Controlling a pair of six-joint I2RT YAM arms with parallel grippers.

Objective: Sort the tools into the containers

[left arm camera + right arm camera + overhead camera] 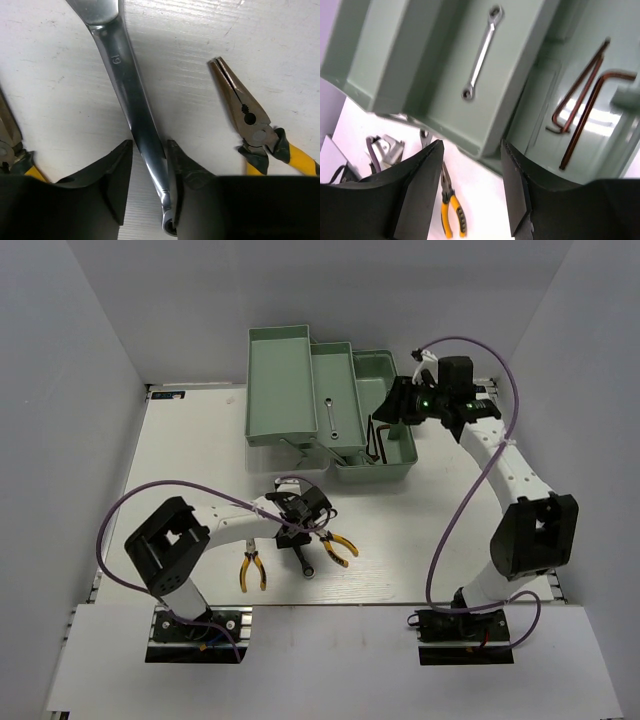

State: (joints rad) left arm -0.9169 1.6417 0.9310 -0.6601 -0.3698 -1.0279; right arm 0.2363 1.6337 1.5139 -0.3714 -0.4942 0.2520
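Straddling the long wrench (pixel 122 75), the left gripper (pixel 150 145) is closing its fingertips on both flanks of the shaft. It is not clamped yet, so I cannot tell how firm the squeeze will be. The wrench lies flat on the white table (pixel 200 450), stamped 19. The hold will sit close to one end, with most of the length running out beyond the fingers.

One pair of yellow-handled pliers (pixel 247 117) lies just beside on the right of the left wrist view, nose shut. A second pair (pixel 10 145) shows at the left edge. Neither touches the wrench.

The right gripper (pixel 471 145) hovers over the pale green toolbox (pixel 280 335) with fingers well apart and nothing between them. Below it, the short wrench (pixel 481 52) rests in a fold-out tray. Dark-red hex keys (pixel 585 100) lie in the base compartment.

Risks, as judged from here:
- The hold will be off-centre. On lifting, the long free end likely droops and turns in the fingers, since smooth steel offers the pads little bite.
- A swinging head could knock the nearby pliers and spoil later picks.
- A weak pinch could let the wrench slide out in transit and drop short of the box.
- The right arm occupies the space above the toolbox. Carrying the wrench there invites a clash unless that arm clears.
- The wrench looks long for its tray and may hang on the rim if it goes in skewed.
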